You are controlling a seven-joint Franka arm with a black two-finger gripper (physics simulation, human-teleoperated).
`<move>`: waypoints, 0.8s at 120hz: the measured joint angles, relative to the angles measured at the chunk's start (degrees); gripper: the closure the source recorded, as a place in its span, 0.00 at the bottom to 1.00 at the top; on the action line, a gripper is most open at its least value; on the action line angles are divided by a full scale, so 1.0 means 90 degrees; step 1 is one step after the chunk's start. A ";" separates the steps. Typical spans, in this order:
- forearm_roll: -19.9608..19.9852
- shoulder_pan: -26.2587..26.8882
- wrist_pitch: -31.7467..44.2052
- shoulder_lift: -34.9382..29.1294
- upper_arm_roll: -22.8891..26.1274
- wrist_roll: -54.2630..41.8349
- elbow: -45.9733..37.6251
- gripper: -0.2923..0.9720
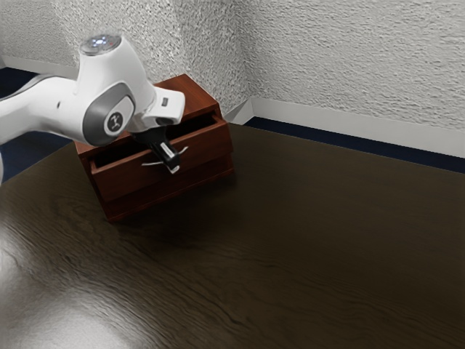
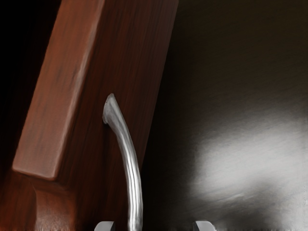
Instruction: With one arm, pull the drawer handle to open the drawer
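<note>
We see the cabinet [image 1: 190, 91] near the table's [image 1: 327, 240] far corner at the exterior view's upper left, close to the wall [image 1: 327, 51], with broad bare tabletop in front of it and toward the exterior view's right. Its upper drawer [image 1: 207, 139] stands partly out, a dark gap behind its front, which faces the open tabletop. The handle [image 2: 126, 154], a thin silvery curved bar, runs lengthwise along that reddish-brown front. Our gripper [image 1: 171, 161] sits at it, jaws spread, the bar between the fingertips [image 2: 104, 225] and nearer one of them.
</note>
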State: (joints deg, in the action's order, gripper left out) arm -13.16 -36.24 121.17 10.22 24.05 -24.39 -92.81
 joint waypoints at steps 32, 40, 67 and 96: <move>0.0064 0.0087 0.0184 -0.0309 0.0001 0.0187 -0.0448 0.67; 0.0083 0.0093 0.0219 -0.0375 0.0000 0.0234 -0.0514 0.68; 0.0093 0.0136 0.0317 -0.0498 0.0001 0.0413 -0.0696 0.66; 0.0098 0.0206 0.0435 -0.0644 -0.0008 0.0614 -0.0890 0.66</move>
State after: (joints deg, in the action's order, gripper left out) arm -12.28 -34.39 125.09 4.42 23.98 -18.86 -100.82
